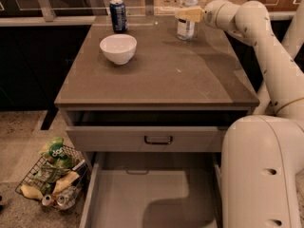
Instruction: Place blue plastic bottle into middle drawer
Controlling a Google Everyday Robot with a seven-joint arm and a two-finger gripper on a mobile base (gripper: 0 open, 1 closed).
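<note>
One gripper [189, 14] is pictured level with the middle of the bottle [185, 28], overlapping it from the right; whether it is closed on the bottle cannot be told. The bottle is seen upright, white cap uppermost, at the far right of the table top [161, 75]. The white arm [266, 42] is stretched in from the right edge, bent at the elbow above the table's right side.

Further left along the far edge a dark blue can [118, 15] is stood, and a white bowl [118, 48] is set just in front of it, both well apart from the bottle.

Below the top, a drawer front [158, 139] with a black handle is pulled out slightly. Beneath it the middle drawer [118, 194] is drawn wide open, its bare grey floor partly shadowed. The robot's white body [261, 175] is shown just beside the drawer's right wall. A wire basket [52, 179] of packets and cans is seen on the floor at left.
</note>
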